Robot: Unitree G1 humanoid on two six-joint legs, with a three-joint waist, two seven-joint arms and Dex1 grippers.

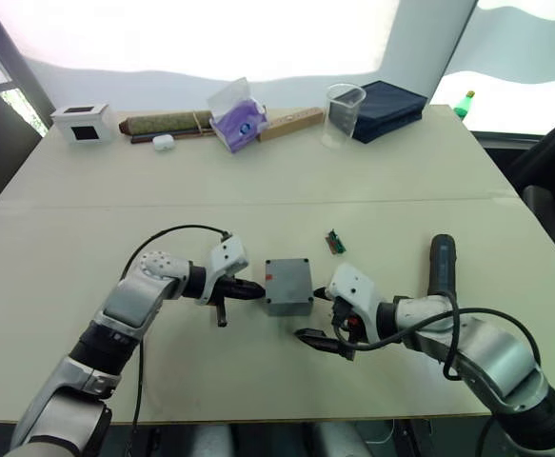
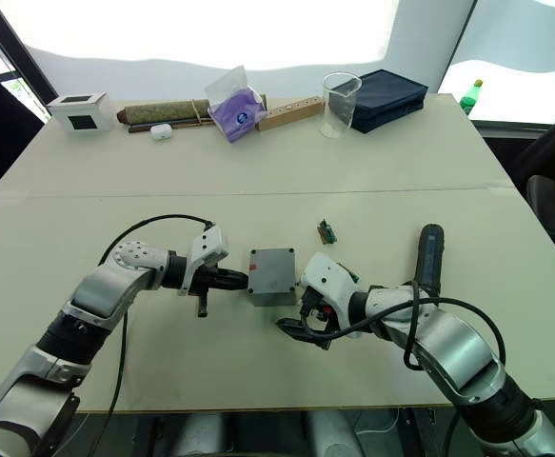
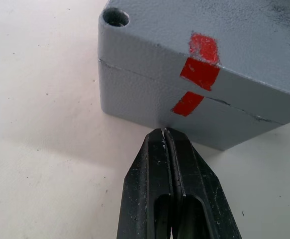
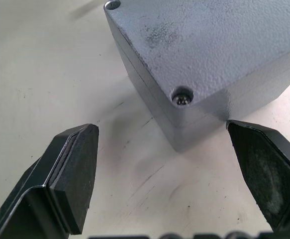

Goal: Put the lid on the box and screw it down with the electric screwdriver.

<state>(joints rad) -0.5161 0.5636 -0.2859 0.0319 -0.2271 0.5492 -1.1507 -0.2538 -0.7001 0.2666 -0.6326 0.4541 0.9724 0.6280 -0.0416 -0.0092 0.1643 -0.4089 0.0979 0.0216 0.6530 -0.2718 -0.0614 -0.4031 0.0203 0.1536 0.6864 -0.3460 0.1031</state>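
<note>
The grey box point(image 1: 288, 297) stands mid-table with the lid point(image 3: 244, 40) sitting flush on top; a seam and red marks point(image 3: 200, 69) run across its left side. A screw point(image 4: 182, 98) sits in one corner hole of the lid. My left gripper point(image 1: 256, 288) is shut and empty, its tip just off the box's left side. By the box's near right corner my right gripper point(image 1: 317, 315) is open, with that corner between its fingers point(image 4: 77, 169) and touching neither. The black electric screwdriver point(image 1: 442, 266) lies on the table to the right, beyond my right forearm.
A small green circuit board point(image 1: 335, 242) lies just behind the box. Along the far edge stand a white box with a black window point(image 1: 85, 122), a rolled mat point(image 1: 168, 122), a purple bag point(image 1: 239, 119), a wooden strip point(image 1: 291, 124), a clear cup point(image 1: 343, 114) and a navy case point(image 1: 386, 109).
</note>
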